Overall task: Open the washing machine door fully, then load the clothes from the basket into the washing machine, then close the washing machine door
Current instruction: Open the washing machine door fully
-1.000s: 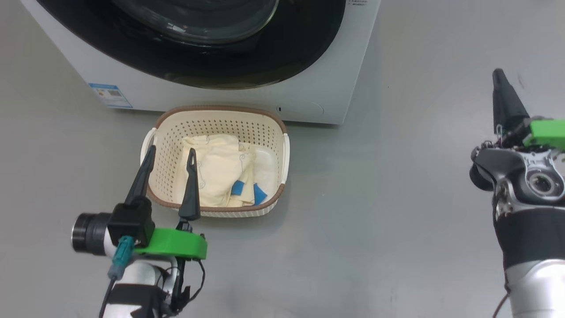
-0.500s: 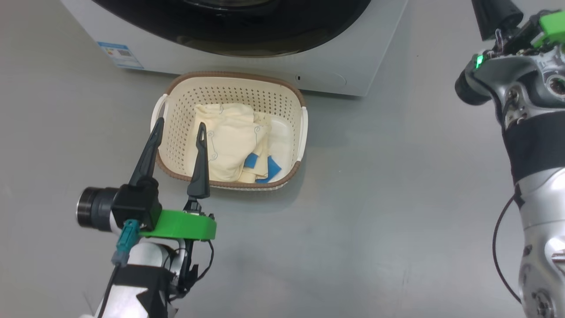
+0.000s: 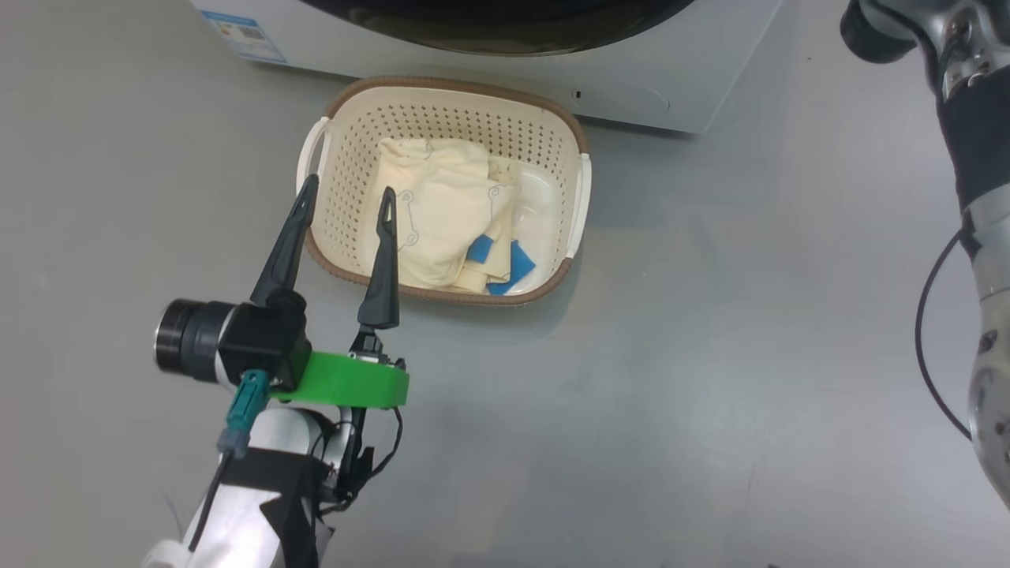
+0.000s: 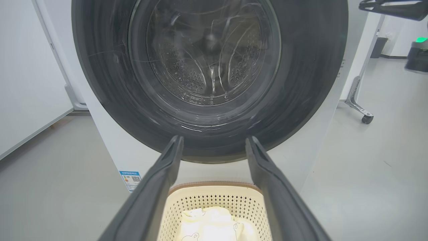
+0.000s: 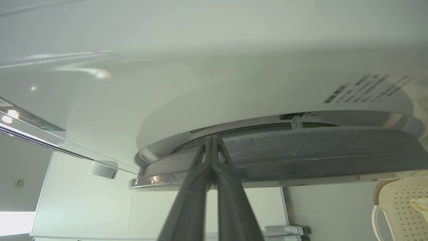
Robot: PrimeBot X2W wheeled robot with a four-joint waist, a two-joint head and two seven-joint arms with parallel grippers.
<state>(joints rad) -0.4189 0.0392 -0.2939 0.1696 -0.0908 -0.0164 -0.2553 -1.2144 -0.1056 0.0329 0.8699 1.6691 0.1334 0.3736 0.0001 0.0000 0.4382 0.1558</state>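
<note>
My right gripper (image 5: pixel 212 139) has its two fingers pressed together, holding nothing. The tips aim at the seam where the edge of the washing machine door (image 5: pixel 301 147) meets the front of the washing machine (image 5: pixel 234 83). The rim runs crosswise straight ahead and very near; I cannot tell whether they touch. The door looks shut, and this arm is the nearer one to it. My left gripper (image 3: pixel 349 186) stands wide and empty over the near-left rim of the basket (image 3: pixel 450 83), which sits just in front of the machine and holds the clothes (image 3: pixel 438 213).
</note>
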